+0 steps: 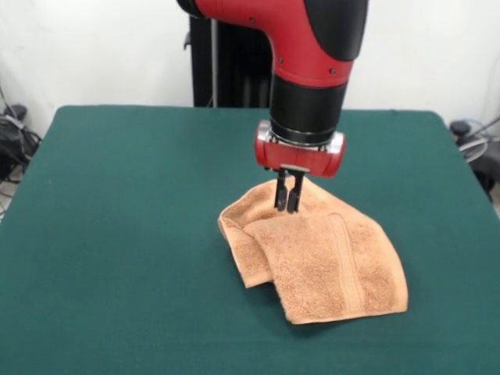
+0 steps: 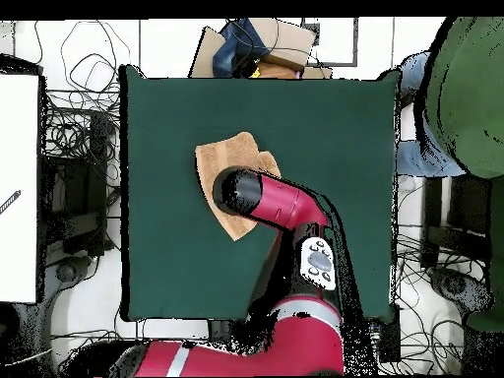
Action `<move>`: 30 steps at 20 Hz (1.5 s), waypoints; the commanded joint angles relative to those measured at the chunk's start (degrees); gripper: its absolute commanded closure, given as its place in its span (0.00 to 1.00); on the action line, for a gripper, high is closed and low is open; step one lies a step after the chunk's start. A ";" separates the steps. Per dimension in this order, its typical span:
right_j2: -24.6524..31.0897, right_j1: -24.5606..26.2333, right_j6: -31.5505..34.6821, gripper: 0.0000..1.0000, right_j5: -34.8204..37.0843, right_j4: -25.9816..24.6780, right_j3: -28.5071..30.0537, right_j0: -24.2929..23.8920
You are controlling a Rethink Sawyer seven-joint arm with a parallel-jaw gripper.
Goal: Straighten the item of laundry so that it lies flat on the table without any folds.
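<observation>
Your towel (image 1: pixel 320 262) sits near the middle of the table (image 1: pixel 117 234), and it is not flat yet: in the front view 1 flap is doubled over on the left side, leaving a thick rolled edge there, and only 1 woven stripe shows on top. The gripper (image 1: pixel 288 205) hangs over the towel's far edge, its 2 fingers close together with the tips at the cloth; you cannot tell whether they pinch any fabric. By my reading, most of the work remains: the folded flap must be opened and spread out.
</observation>
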 commanded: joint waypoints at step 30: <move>1.68 5.25 10.76 1.00 5.79 0.23 -8.88 1.13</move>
